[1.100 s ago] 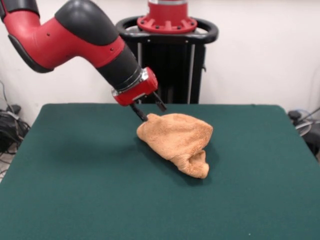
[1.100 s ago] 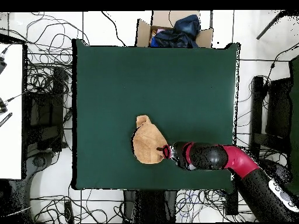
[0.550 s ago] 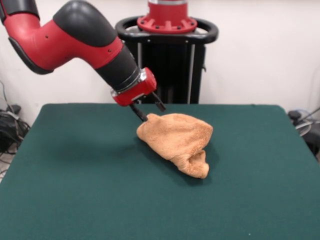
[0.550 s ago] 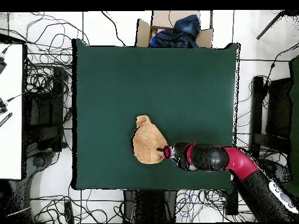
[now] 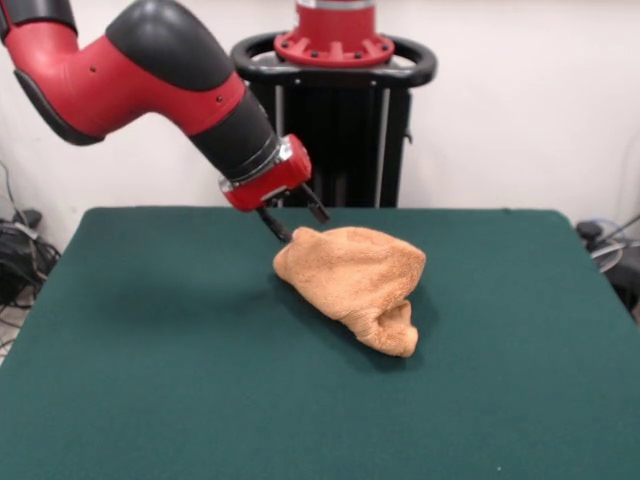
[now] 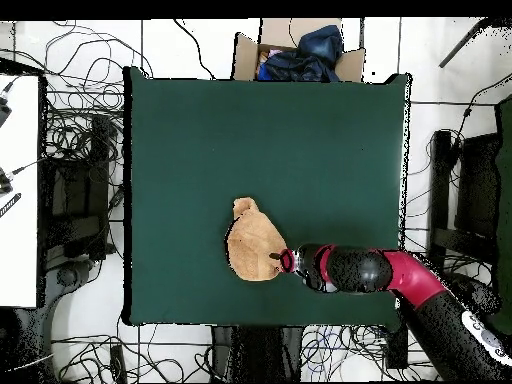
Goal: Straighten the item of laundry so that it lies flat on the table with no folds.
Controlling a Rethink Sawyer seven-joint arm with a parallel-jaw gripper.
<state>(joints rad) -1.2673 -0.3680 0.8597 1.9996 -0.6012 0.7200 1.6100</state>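
Laundry item: a small orange-tan terry towel [image 5: 352,282] sits bunched in a soft mound near the middle of the dark green tabletop [image 5: 150,380], a little toward the far side as I see it from the front. It is not flat at all. Its upper surface is rounded and puffy, and at the near right end it narrows into a rolled, tucked lump that overlaps itself. From above, the towel [image 6: 253,243] reads as a compact oval with a small knob at one end, taking up only a small part of the tabletop [image 6: 330,140], with bare green felt all around it. My red and black arm reaches down from the upper left of the front view, and the claw [image 5: 293,222] is at the towel's far left corner. Its two dark fingers stand spread apart, one tip touching or just beside the cloth edge and the other raised clear behind it, so I read the claw as open and gripping nothing. In the overhead view the claw [image 6: 277,260] sits right at the towel's rim. As I judge it, none of the straightening is done yet: every fold is still in place, no corner is laid out, and the woven bands are not visible. What remains is to take hold of an edge, draw the cloth open and spread it until it lies in a single flat layer.
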